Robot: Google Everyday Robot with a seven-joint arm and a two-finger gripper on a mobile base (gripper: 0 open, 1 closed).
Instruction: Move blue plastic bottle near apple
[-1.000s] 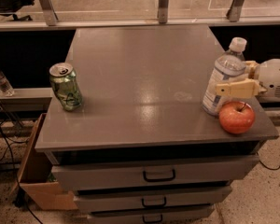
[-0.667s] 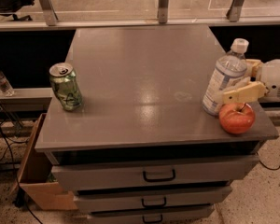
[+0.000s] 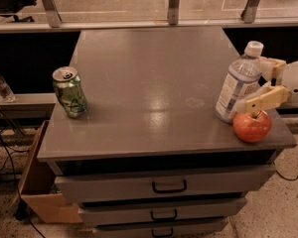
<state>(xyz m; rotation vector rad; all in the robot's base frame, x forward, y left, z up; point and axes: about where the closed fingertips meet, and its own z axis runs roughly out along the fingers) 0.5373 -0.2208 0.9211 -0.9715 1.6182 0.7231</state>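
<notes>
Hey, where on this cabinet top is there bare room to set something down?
Bare: the wide middle of the grey cabinet top, between the dented green soda can at its left edge and the clear blue plastic bottle at right, and the back strip. Crowded: the front right corner, with bottle, red apple and the gripper by them.

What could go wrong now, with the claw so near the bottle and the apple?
The claw reaches in from the right at the blue plastic bottle, with part of it just above the apple. Pulling away carelessly could nudge the apple, which sits near the front right corner of the cabinet top and might roll off. The tall bottle, close to the right edge, might also tip over.
</notes>
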